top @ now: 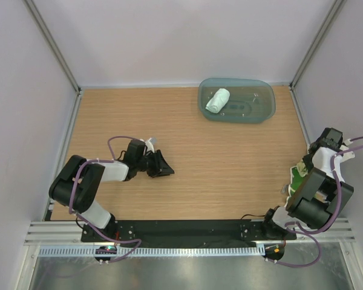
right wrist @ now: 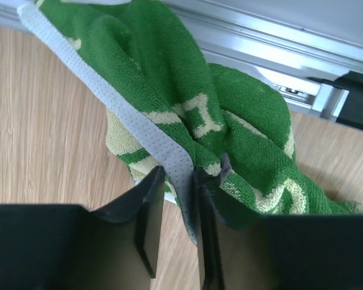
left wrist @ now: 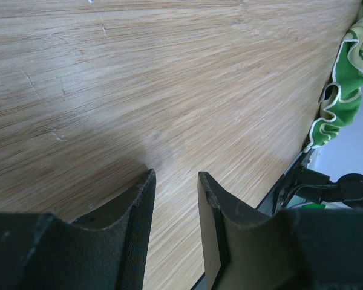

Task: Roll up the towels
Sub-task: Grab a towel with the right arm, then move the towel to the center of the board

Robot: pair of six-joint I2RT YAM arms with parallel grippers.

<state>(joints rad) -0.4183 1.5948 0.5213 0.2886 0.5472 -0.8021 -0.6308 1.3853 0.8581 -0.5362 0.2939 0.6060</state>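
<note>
Insp. note, op.: your L end effector [left wrist: 175, 178] sits low over the bare surface [top: 230, 157], left of centre. Its fingers are apart w/ a narrow gap and nothing is between them. The tips are near the wood, but contact can't be confirmed. Your R end effector [right wrist: 178, 174] is at the near right edge of the surface, largely hidden under its own arm in the top view. The wrist view shows its fingers drawn close and still closing on the pale hem [right wrist: 109, 103] of the green towel [right wrist: 169, 66], w/ the hem strip running up out of the gap. That towel is bunched and crumpled, unrolled, green side out w/ pale yellow pattern lines, just beside the metal rail [right wrist: 260, 45]. Whether it's lifted off the wood can't be told. The white towel [top: 218, 99] is rolled and lies at a slant in the left half of the tray [top: 263, 109]. The tray stands at the far right of the surface, well apart from both arms.
</note>
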